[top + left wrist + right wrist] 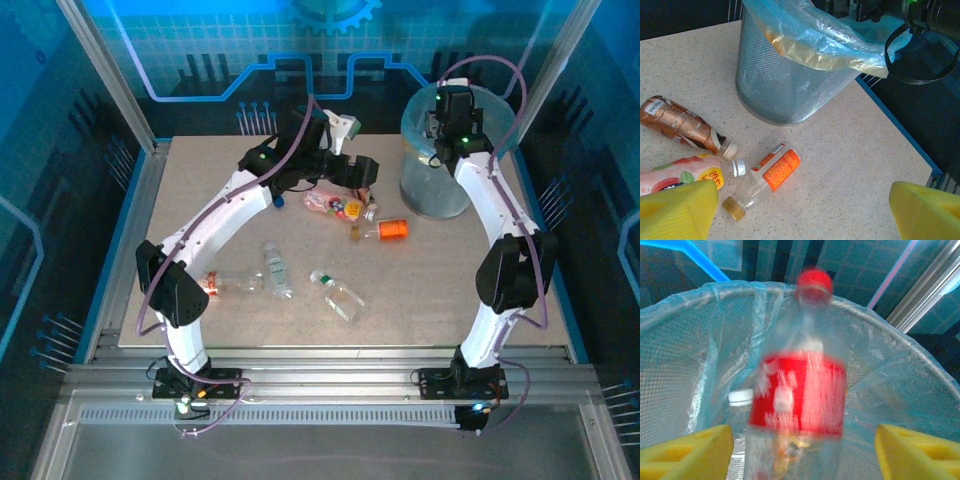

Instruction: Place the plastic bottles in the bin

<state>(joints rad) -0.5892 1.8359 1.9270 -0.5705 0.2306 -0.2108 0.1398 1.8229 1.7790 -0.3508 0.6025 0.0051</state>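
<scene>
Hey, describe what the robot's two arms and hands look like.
The left arm and right arm have white links, black rounded joints, small green lights and a looping purple cable each. The left hand and right hand have yellow wedge-shaped foam pads.

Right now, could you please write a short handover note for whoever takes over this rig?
Left gripper: open, empty, near the orange-label bottle, pink bottle and brown bottle on the table.
Right gripper: open over the bin; red-label bottle blurred between its fingers, apparently dropping in.
Done: a white-capped bottle lies in the bin.
Left: those three, plus three more bottles mid-table.
</scene>
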